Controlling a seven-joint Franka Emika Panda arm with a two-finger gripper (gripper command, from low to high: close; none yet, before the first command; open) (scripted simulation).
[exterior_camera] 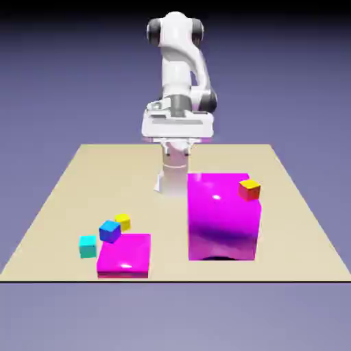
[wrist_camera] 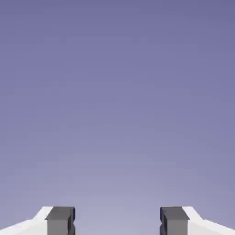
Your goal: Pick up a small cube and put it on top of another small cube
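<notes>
Two-finger white hand [exterior_camera: 178,149] observed spread. Small blue cube [exterior_camera: 110,232] noted near flat magenta block [exterior_camera: 125,253]; small cyan cube [exterior_camera: 88,247] beside same block.

- And here's the arm [exterior_camera: 177,65], glossy white, with smooth rounded links!
- Dark grey, nearly black round caps at the joints, look at those!
- A wide, pale hand housing [exterior_camera: 178,126], flat-faced!
- Then the gripper [wrist_camera: 117,221]: white angled fingers, blocky grey tips, darker on top!
</notes>
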